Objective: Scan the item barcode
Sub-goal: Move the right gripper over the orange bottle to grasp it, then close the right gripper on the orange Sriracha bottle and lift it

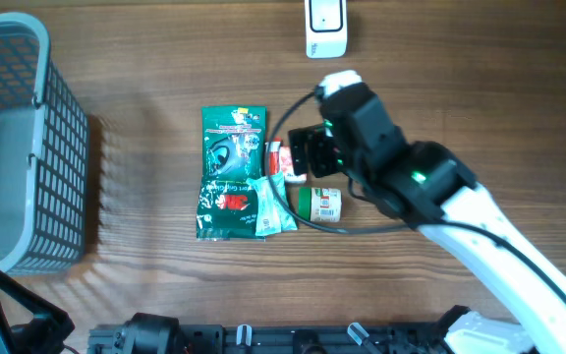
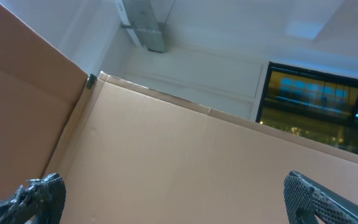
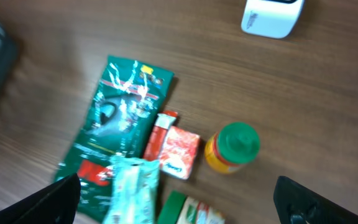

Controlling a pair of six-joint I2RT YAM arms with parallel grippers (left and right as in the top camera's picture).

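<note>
Basket (image 1: 28, 147) far left on desk (image 1: 145, 59). Left claw (image 2: 176, 199) wide open, empty, aimed off the desk. Right claw (image 3: 176, 202) wide open, empty, hovers above the goods: green packet (image 3: 120, 118) left, red box (image 3: 178, 151) below its gap, jar (image 3: 233, 147) just right of that. Scanner (image 3: 271, 15) beyond, well apart.

green packet (image 1: 232, 147) print blurred, only partly legible
</note>
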